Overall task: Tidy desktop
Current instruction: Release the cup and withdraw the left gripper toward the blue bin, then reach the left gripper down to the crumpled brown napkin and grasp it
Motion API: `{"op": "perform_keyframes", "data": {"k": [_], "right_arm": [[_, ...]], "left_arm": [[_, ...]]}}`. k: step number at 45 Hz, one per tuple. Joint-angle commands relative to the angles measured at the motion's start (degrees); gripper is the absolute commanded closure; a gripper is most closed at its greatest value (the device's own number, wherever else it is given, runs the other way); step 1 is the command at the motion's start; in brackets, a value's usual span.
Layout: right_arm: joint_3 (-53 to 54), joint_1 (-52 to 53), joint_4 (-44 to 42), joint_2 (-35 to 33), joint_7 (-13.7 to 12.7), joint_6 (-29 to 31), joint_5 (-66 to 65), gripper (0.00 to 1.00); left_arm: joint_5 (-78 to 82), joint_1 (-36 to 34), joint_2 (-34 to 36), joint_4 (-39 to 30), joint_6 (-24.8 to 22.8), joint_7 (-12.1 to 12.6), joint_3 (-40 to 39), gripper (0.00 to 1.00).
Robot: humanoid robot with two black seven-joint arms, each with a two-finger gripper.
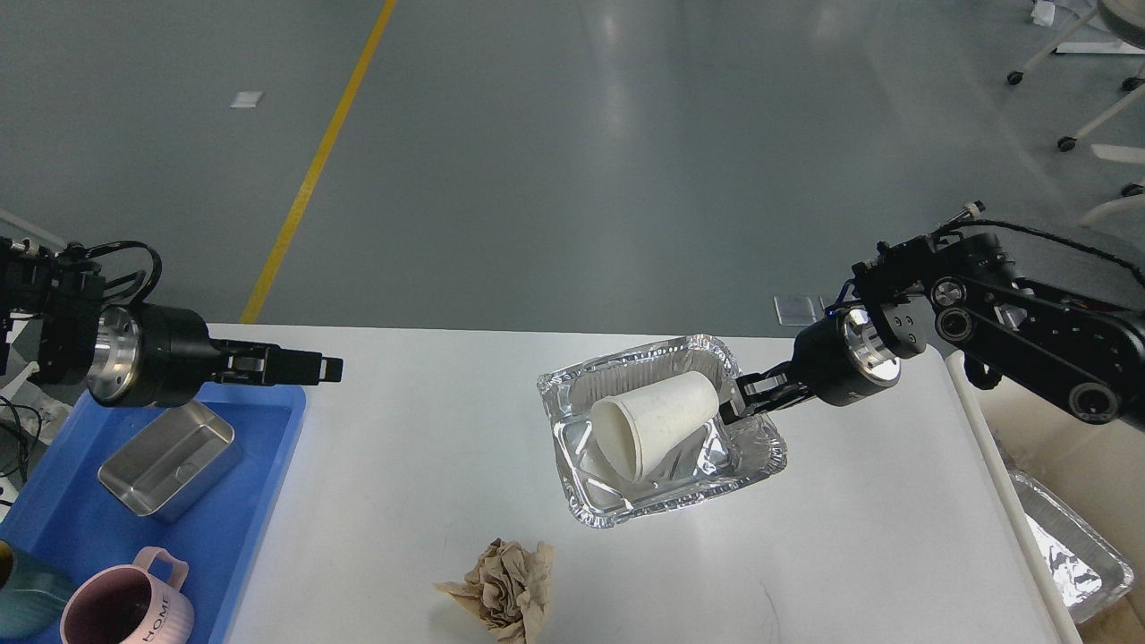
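The white desktop (402, 465) fills the lower view. My right gripper (738, 407) is shut on the right rim of a foil tray (626, 371) and seems to hold it tilted, well above the desktop. A white paper cup (662, 425) lies on its side inside the tray, mouth toward the lower left. A crumpled brown paper ball (501, 586) lies on the desktop near the front edge. My left gripper (326, 368) is shut and empty, hovering over the back left of the desktop, by the blue tray's far corner.
A blue tray (259, 447) at the left holds a steel box (165, 456), a pink mug (125, 604) and a teal cup (22, 599). A cream bin (1029, 420) off the right edge holds another foil tray (1069, 546).
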Motion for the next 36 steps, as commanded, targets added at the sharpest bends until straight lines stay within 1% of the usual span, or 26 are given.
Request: {"op": "perform_keyframes", "data": {"k": [1, 4, 5, 6, 7, 11, 14, 15, 16, 17, 19, 23, 24, 25, 26, 27, 28, 31, 36], "right_arm": [[0.1, -0.2, 0.0, 0.0, 0.0, -0.1, 0.0, 1.00], [0.1, -0.6, 0.0, 0.0, 0.0, 0.0, -0.1, 1.00], [0.1, -0.6, 0.0, 0.0, 0.0, 0.0, -0.1, 1.00], [0.1, -0.9, 0.0, 0.0, 0.0, -0.1, -0.1, 1.00], [0.1, -1.0, 0.0, 0.0, 0.0, -0.1, -0.2, 1.00], [0.3, -1.4, 0.0, 0.0, 0.0, -0.1, -0.3, 1.00], [0.4, -1.5, -0.1, 0.1, 0.0, -0.1, -0.3, 1.00], [0.4, -1.5, -0.1, 0.1, 0.0, -0.1, -0.3, 1.00], [0.4, -1.5, -0.2, 0.1, 0.0, -0.1, -0.3, 1.00], [0.4, -1.5, -0.3, 0.2, 0.0, -0.1, -0.3, 1.00], [0.4, -1.6, -0.4, 0.2, 0.0, -0.1, -0.3, 1.00], [0.4, -1.6, -0.6, 0.4, 0.0, -0.1, -0.3, 1.00], [0.4, -1.6, -0.6, 0.4, 0.0, -0.1, -0.3, 1.00], [0.4, -1.6, -0.6, 0.4, 0.0, -0.1, -0.3, 1.00], [0.4, -1.7, -0.6, 0.5, 0.0, -0.1, -0.3, 1.00], [0.4, -1.7, -0.6, 0.5, 0.0, -0.1, -0.3, 1.00], [0.4, -2.0, -0.6, 0.5, 0.0, -0.1, -0.3, 1.00], [0.4, -2.1, -0.7, 0.6, 0.0, -0.1, -0.4, 1.00], [0.4, -2.1, -0.7, 0.6, 0.0, -0.1, -0.4, 1.00]], "left_arm": [[0.0, 4.8, 3.6, -1.6, -0.1, -3.2, -2.5, 0.26], [-0.4, 5.8, 4.7, -1.7, 0.6, -4.9, -4.1, 0.26], [-0.4, 5.8, 4.7, -1.7, 0.6, -4.9, -4.1, 0.26], [-0.6, 7.8, 5.4, -1.6, 3.0, -6.6, -6.1, 0.26], [-0.6, 8.8, 5.7, -1.6, 4.3, -7.0, -6.7, 0.26], [-0.6, 13.9, 6.9, -1.6, 12.3, -7.8, -9.5, 0.26], [-0.5, 17.6, 7.4, -1.6, 18.5, -7.8, -11.0, 0.26], [-0.5, 17.6, 7.4, -1.6, 18.6, -7.8, -11.0, 0.26], [-0.5, 21.1, 7.7, -1.6, 22.4, -8.0, -11.8, 0.25], [-0.5, 22.0, 8.0, -1.6, 22.8, -8.3, -11.9, 0.25], [-0.5, 23.3, 9.0, -1.7, 22.7, -9.4, -11.9, 0.25], [-0.5, 25.2, 11.5, -2.8, 22.7, -13.2, -11.7, 0.25], [-0.5, 25.2, 11.5, -2.8, 22.7, -13.2, -11.7, 0.25], [-0.6, 26.1, 13.6, -3.3, 22.7, -16.4, -11.1, 0.23], [-0.6, 26.2, 14.3, -3.5, 22.6, -17.4, -11.0, 0.23], [-0.6, 26.2, 14.3, -3.5, 22.6, -17.4, -11.0, 0.23], [-0.6, 27.4, 16.9, -3.8, 21.6, -20.4, -10.1, 0.23], [-0.6, 27.9, 18.8, -4.0, 18.8, -21.6, -8.7, 0.23], [-0.6, 27.9, 21.2, -4.0, 13.2, -21.8, -7.3, 0.23]]}}
